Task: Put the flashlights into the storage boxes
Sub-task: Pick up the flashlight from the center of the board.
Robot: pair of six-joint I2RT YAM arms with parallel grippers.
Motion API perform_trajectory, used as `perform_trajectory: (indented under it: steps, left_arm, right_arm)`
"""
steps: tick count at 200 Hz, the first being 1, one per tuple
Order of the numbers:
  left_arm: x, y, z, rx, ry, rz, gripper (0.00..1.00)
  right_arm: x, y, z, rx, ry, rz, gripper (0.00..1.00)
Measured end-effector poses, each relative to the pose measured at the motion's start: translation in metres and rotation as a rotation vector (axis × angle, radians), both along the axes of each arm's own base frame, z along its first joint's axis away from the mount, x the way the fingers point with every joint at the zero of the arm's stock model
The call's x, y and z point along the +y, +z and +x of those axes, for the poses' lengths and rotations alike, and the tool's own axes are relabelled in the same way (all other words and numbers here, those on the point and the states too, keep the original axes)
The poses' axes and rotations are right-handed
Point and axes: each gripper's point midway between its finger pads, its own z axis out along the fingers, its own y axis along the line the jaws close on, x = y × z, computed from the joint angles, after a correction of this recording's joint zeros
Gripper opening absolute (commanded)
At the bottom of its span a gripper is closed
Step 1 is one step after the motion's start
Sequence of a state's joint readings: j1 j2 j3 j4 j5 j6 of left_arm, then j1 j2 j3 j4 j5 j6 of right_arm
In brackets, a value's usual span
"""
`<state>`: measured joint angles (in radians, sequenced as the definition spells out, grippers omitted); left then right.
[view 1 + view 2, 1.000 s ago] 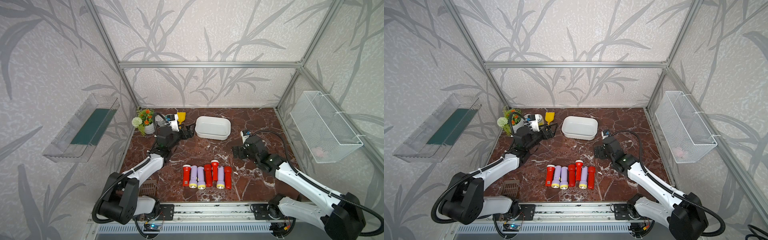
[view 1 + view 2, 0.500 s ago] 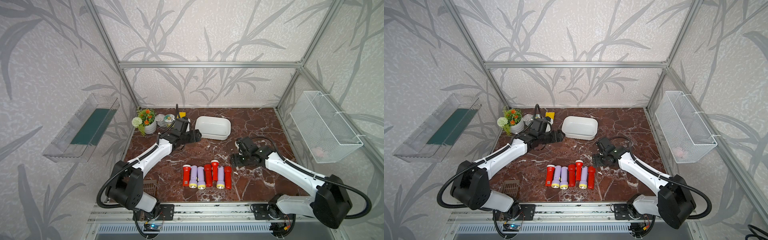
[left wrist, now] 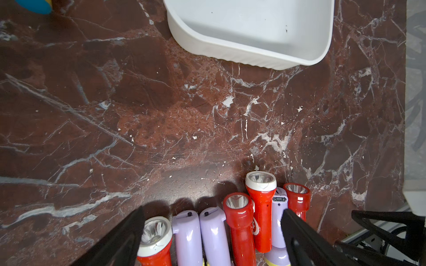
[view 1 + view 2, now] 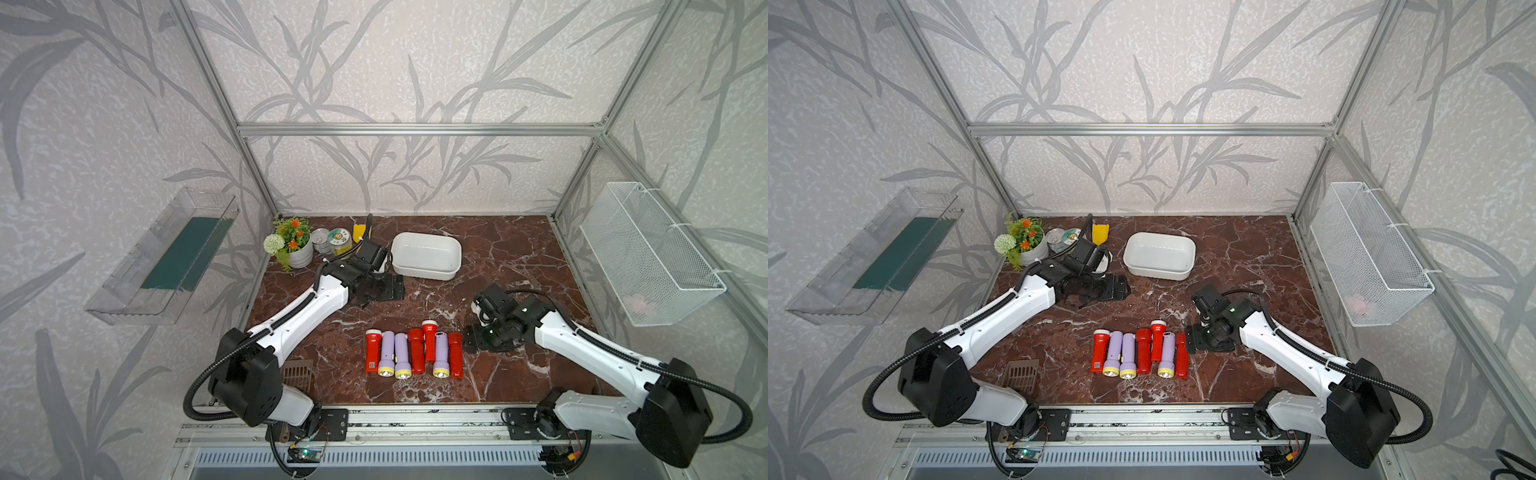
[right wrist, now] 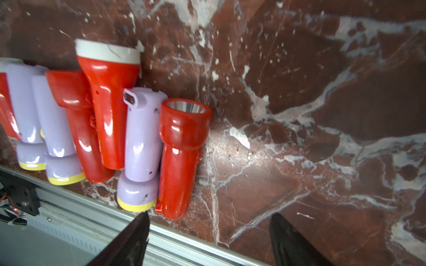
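Flashlights (image 4: pixel 415 351) lie in a row; your left gripper (image 3: pixel 212 210) gapes empty at their 11 o'clock, your right gripper (image 5: pixel 210 214) spread, empty, at 3 o'clock.

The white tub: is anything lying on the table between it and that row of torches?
Nothing visible does. In the left wrist view the marble table is bare between the flashlights and the storage box. The left gripper, open, hangs beside that stretch in a top view.
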<state>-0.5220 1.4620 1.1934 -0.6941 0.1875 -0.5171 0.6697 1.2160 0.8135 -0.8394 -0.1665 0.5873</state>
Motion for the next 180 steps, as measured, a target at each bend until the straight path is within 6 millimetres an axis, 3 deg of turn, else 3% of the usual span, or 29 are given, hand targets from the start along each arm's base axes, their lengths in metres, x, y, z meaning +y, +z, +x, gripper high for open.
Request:
perform_trajectory:
  steps: [40,77,105,144,180]
  left_arm:
    - [-0.004,0.017,0.008,-0.043,-0.027,-0.001,0.95]
    - [-0.002,0.015,0.006,-0.035,-0.058,0.025,0.95]
    - [0.0,0.016,0.005,-0.041,-0.063,0.036,0.95]
    - [0.003,0.031,0.006,-0.096,-0.061,0.031,0.97]
    - [0.001,0.032,0.01,-0.11,-0.065,0.031,0.97]
  right_arm:
    - [0.001,-0.011,-0.01,0.039,-0.018,-0.019,0.74]
    - [0.011,-0.025,-0.014,0.07,-0.005,-0.048,0.74]
    - [0.015,-0.027,-0.013,0.07,-0.016,-0.043,0.74]
    - [0.021,-0.027,-0.007,0.052,-0.033,-0.022,0.74]
    - [0.02,-0.038,-0.008,0.081,-0.03,-0.051,0.74]
